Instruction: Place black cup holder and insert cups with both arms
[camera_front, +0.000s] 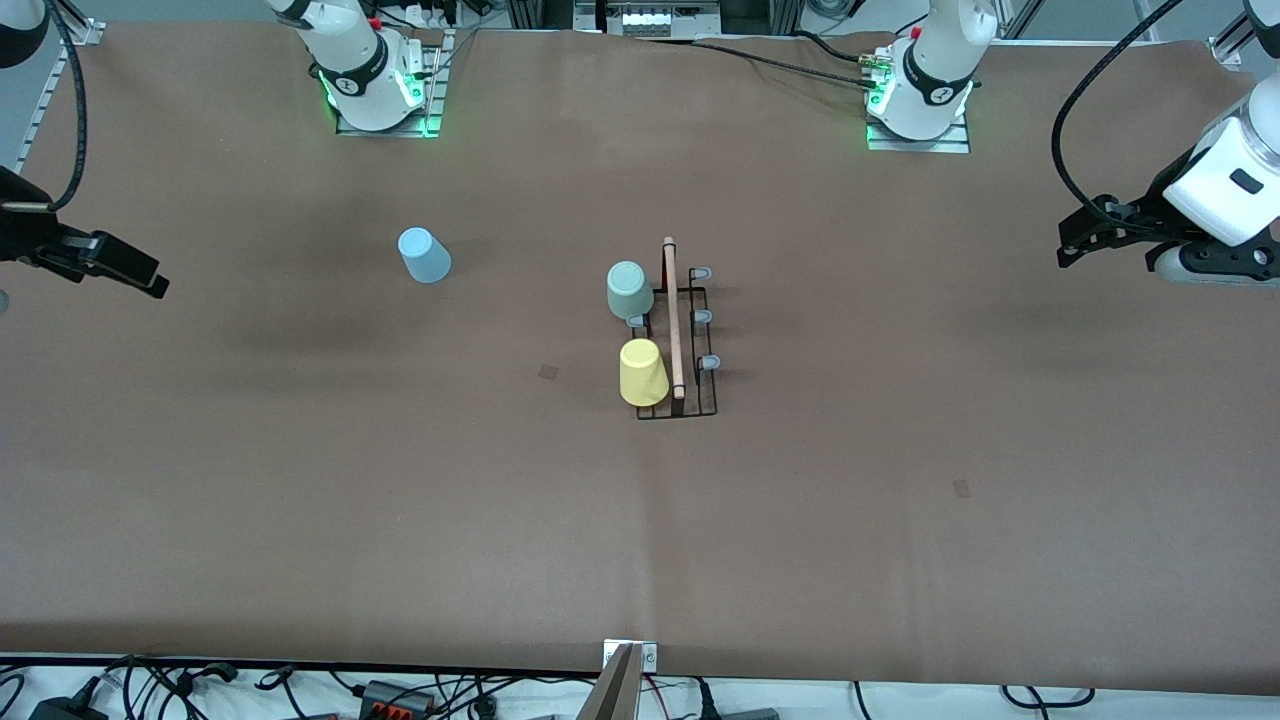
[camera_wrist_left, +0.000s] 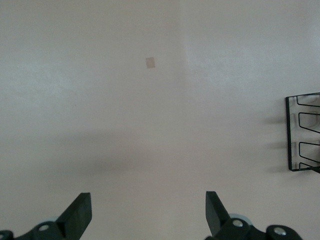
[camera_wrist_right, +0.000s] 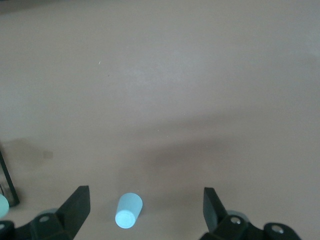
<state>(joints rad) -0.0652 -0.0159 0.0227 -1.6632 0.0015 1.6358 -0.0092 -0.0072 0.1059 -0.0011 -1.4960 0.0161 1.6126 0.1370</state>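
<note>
Front view: showed the holder (camera_front: 680, 340) standing mid-table, wooden handle (camera_front: 672, 318) running toward the camera. Showed a green cup (camera_front: 630, 290) and a yellow cup (camera_front: 642, 372) upturned on pegs along the side toward the right arm's end, with the yellow one nearer the camera. Left three capped pegs (camera_front: 702, 316) bare on the side toward the left arm's end. Found the blue cup (camera_front: 425, 255) upside down on the table, well apart from the holder, toward the right arm's end. Caught the right gripper (camera_front: 150, 282) up in the air at that end, jaws spread and empty. Caught the left gripper (camera_front: 1068, 250) up over the other end, also parted and holding nothing.

Left wrist view: looked down between spread fingers (camera_wrist_left: 77, 216) at bare table, a small tape patch (camera_wrist_left: 150, 62) and one corner of the holder.

Right wrist view: looked down past wide fingers (camera_wrist_right: 75, 207) onto the blue cup, roughly centred between them.

Risks, as judged: could tip or squeeze the light cup out with an off-centre pinch; could knock the seated cups or shove the wire holder when bringing it in, since both filled pegs sat on the approach side. Saw nothing else blocking the way.
</note>
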